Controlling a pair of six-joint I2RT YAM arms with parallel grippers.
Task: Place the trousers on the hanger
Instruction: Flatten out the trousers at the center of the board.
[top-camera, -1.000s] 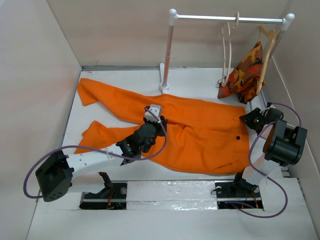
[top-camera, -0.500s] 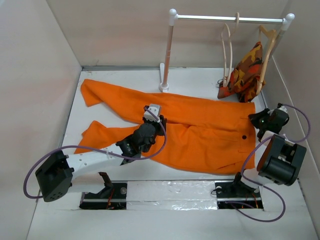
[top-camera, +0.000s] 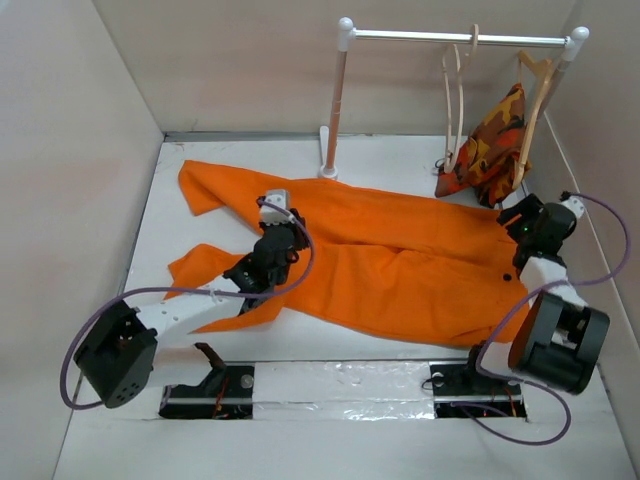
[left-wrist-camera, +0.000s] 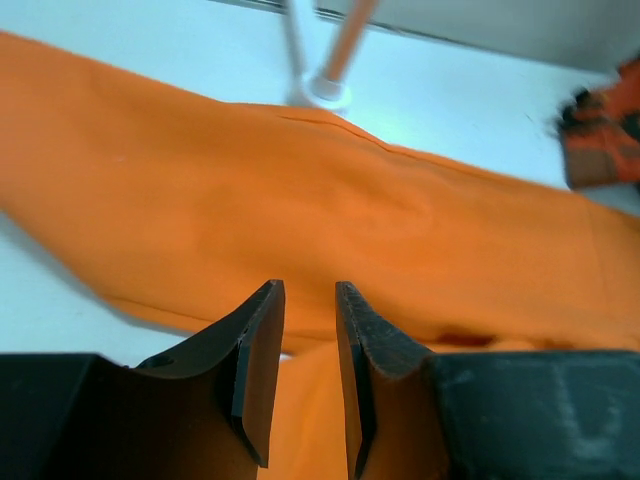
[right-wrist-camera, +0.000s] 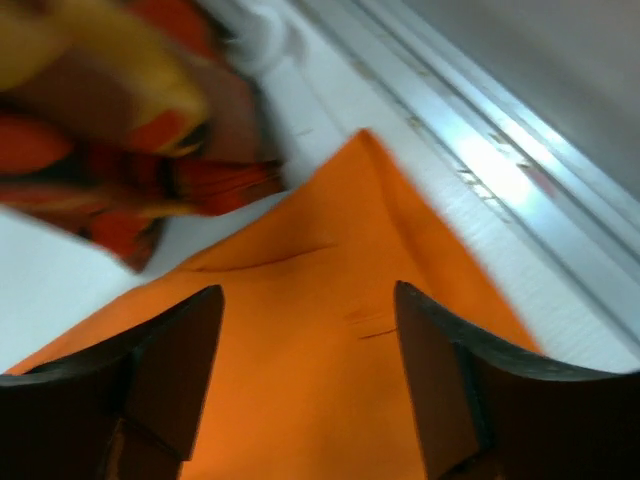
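Observation:
The bright orange trousers (top-camera: 400, 260) lie flat on the table, waist to the right and legs to the left. The hanger (top-camera: 457, 100), pale wood and bare, hangs on the rack bar at the back right. My left gripper (top-camera: 274, 224) hovers well above the legs. Its fingers (left-wrist-camera: 258, 350) stand a narrow gap apart, with smooth orange cloth (left-wrist-camera: 300, 200) below and nothing pinched. My right gripper (right-wrist-camera: 308, 290) is open wide just above the waist corner (right-wrist-camera: 330, 300), in a blurred view. It is at the right end of the trousers, (top-camera: 514, 218).
A white rack with a metal bar (top-camera: 450, 37) stands at the back, one post foot (top-camera: 328, 172) by the far leg. A camouflage garment (top-camera: 490, 145) hangs on a second wooden hanger (top-camera: 535, 95). Walls enclose the table; a metal rail (right-wrist-camera: 500, 190) runs beside the waist.
The right gripper pulled the waist to the right, then opened and let go. The whole trousers shifted right. The left gripper moved left and toward the back over the legs.

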